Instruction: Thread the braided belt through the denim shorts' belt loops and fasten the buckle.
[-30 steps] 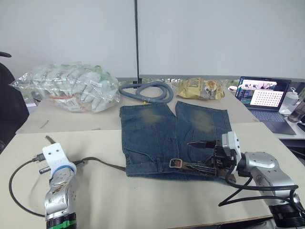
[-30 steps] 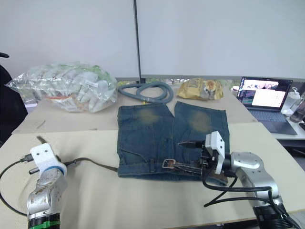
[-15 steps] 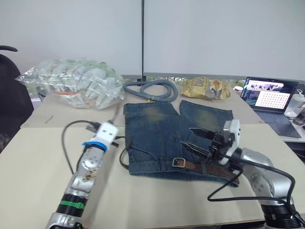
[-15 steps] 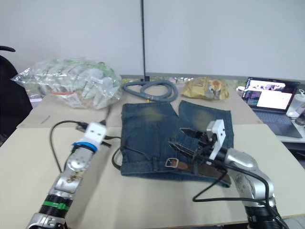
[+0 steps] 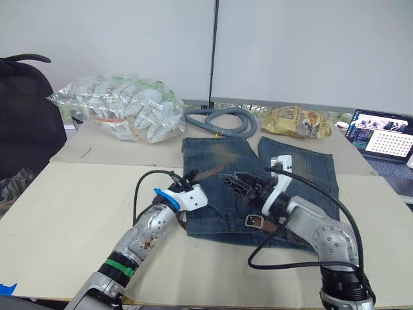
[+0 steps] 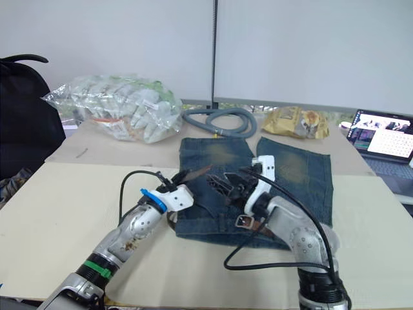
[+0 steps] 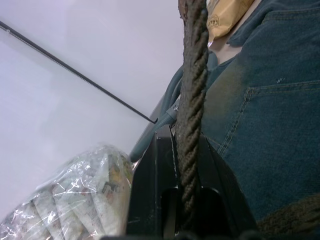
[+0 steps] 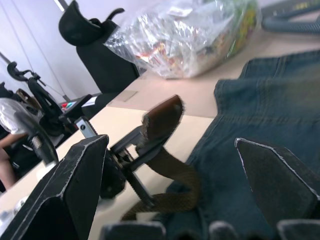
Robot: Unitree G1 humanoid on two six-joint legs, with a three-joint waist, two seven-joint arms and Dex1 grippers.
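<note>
— So where did things lie on the pale wooden table [image 5: 58, 213]?

— Blue denim shorts with faded tan patches [image 5: 293, 171] lay flat, waistband toward the robot. The dark brown braided belt [image 7: 192, 107] ran along that waistband, its silvery rectangular buckle [image 5: 253, 221] resting on the denim near the right arm.

— And the arms?

— Both reached over the shorts. The left gripper [image 5: 201, 175] was clamped on the belt's free tip, which stuck up between its black fingers [image 7: 150, 195]. The right gripper [image 6: 227, 183] hovered just beside it, fingers [image 8: 75, 185] spread wide, holding nothing.

— What would have made the step go well?

— Probably a clean handover: close the right fingers on the tip near its end before the left let go, keeping the braid flat and untwisted, then steer it toward the buckle. Which narrow denim belt loops were already threaded could not be told.
</note>
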